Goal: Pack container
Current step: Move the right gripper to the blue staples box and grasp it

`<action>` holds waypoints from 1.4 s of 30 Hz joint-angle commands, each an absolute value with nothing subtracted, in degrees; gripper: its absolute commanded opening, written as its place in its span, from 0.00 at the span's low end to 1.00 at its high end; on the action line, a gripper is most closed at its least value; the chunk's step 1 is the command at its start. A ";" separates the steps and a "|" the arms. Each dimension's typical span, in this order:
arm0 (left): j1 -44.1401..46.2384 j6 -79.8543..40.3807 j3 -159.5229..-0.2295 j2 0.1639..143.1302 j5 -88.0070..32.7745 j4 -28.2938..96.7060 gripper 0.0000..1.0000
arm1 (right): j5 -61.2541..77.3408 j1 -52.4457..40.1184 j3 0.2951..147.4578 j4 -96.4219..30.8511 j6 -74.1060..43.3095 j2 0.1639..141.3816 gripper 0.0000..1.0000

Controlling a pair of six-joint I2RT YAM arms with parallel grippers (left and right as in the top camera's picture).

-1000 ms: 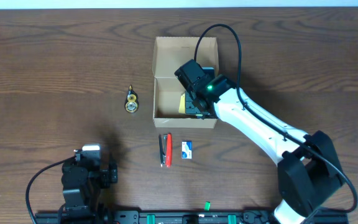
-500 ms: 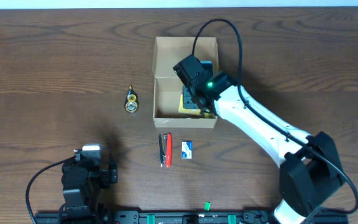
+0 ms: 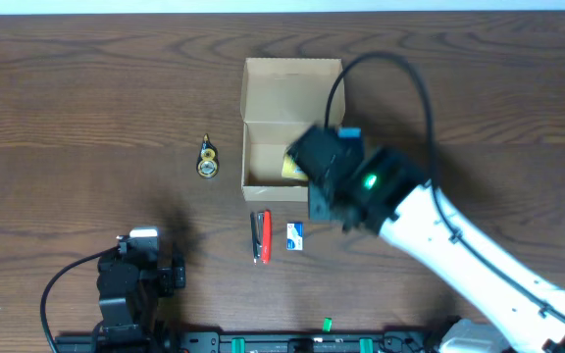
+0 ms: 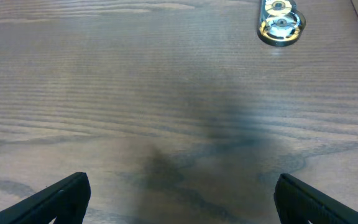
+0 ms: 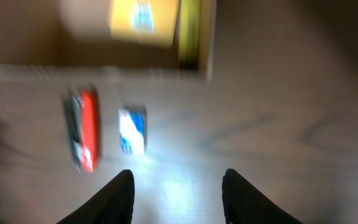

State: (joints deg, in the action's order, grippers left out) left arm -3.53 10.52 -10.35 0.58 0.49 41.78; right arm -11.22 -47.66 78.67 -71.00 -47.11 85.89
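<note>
**A:** From above, where was the container [image 3: 263, 157]?

**B:** Near the middle of the dark wood-grain table [image 3: 86, 98]. Its flap lay open toward 12 o'clock, so the long axis ran from 12 to 6. The blurred right arm [image 3: 439, 245] covered its 5 o'clock corner, and a pale strip ran along the table's far edge.

**A:** And the left wrist view?

**B:** The left gripper [image 4: 179, 199] had its fingers spread wide over bare wood, holding nothing. A gold roll [image 4: 281, 22] lay toward 1 o'clock.

**A:** And the right wrist view?

**B:** It was smeared. The right gripper [image 5: 178, 193] had its fingers parted and empty, with the box at 12 o'clock. A red stapler [image 5: 82, 129] and a blue-white packet [image 5: 132, 130] lay between them.
</note>
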 commanded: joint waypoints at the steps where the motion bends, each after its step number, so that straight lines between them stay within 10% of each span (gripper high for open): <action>1: -3.31 10.09 -9.37 0.25 1.50 42.39 0.95 | -11.35 -53.12 70.94 -68.66 -57.39 83.55 0.50; 5: -3.31 10.09 -9.34 0.25 1.50 42.39 0.96 | -11.35 -59.92 63.75 -59.33 -63.59 83.50 0.88; 18: -3.31 10.09 -9.37 0.25 1.50 42.39 0.95 | -18.09 -63.02 59.40 -52.82 -88.42 84.77 0.91; 42: -3.31 10.09 -9.37 0.25 1.50 42.39 0.95 | -17.12 -61.34 59.40 -43.62 -88.71 102.39 0.88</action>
